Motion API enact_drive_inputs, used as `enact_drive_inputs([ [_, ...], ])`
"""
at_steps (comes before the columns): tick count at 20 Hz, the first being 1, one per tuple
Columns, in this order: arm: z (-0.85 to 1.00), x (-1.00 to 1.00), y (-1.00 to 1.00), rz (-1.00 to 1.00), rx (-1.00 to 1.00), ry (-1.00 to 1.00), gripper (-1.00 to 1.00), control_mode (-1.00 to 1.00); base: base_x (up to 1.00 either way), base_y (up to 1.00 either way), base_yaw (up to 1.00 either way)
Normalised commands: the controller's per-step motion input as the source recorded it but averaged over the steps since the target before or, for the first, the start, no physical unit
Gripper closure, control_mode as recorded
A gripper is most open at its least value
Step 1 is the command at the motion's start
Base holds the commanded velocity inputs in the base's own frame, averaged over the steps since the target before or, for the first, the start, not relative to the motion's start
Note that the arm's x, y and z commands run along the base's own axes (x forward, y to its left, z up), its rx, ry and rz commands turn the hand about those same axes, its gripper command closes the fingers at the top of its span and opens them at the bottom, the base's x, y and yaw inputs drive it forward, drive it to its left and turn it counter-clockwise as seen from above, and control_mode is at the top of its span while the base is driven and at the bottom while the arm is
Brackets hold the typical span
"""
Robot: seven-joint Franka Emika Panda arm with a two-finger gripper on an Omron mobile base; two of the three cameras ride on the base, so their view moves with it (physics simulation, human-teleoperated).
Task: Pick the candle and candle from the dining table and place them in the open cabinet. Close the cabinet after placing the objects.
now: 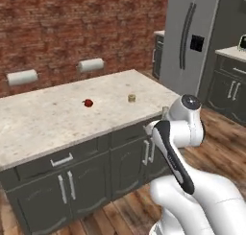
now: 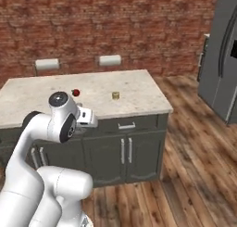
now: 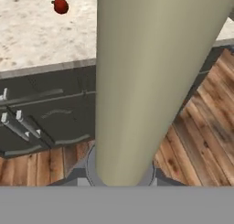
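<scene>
Gripper clamped on stick candle [image 3: 151,81] nr table edge [image 3: 45,68]; risk: tall candle tips/slips w/ fast swing, squat candle [image 1: 131,98] left behind.

Red fruit [image 1: 88,103] on stone — fridge [image 1: 190,37] beyond, brick wall [image 1: 72,28].

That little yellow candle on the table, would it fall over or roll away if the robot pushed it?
The small candle looks squat and short, so it would probably slide rather than tip. It stands upright on its flat end on the table, so rolling seems unlikely unless knocked onto its side. Being so small, it is probably light.
</scene>
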Motion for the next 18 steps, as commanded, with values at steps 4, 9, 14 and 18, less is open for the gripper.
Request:
enact_drive_inputs([
  [4, 0.00, 0.00, 0.00, 0.00, 0.00, 0.00, 1.00, 1.00, 0.00, 0.14, -0.68],
  [9, 0.00, 0.00, 0.00, 0.00, 0.00, 0.00, 1.00, 1.00, 0.00, 0.12, -0.64],
  [14, 0.00, 0.00, 0.00, 0.00, 0.00, 0.00, 1.00, 1.00, 0.00, 0.13, -0.61],
  [18, 0.00, 0.00, 0.00, 0.00, 0.00, 0.00, 1.00, 1.00, 0.00, 0.14, -0.60],
])
